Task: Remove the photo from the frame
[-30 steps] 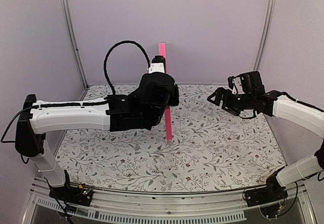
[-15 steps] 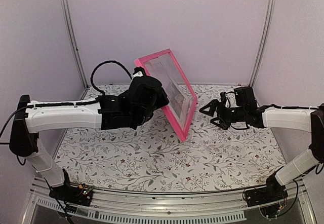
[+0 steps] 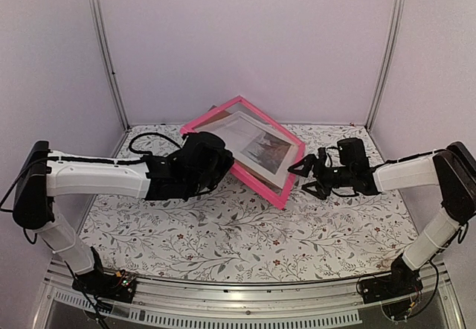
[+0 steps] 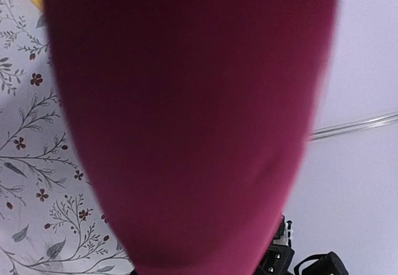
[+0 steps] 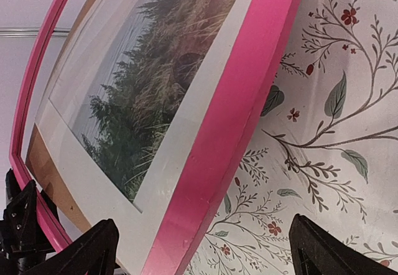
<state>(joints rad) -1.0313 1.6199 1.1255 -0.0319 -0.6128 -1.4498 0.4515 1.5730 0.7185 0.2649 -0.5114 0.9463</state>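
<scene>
Left gripper [image 3: 222,164] clamped on frame [image 3: 257,186] left edge; frame tilted. Photo [image 3: 256,147] inside frame. Right gripper [image 3: 302,179] fingers wide apart, just beside frame's right corner; contact unclear.

The table [image 3: 245,232] is covered with a white cloth printed with grey leafy stems and small dark red flowers. Plain lilac walls close it in: a back wall [image 3: 245,39], a left wall [image 3: 44,61] and a right wall [image 3: 446,61]. A slim metal pole [image 3: 105,46] runs up the left back corner, and another pole [image 3: 386,46] the right. A silver metal rail [image 3: 245,299] lines the near edge. The light is soft and even.
</scene>
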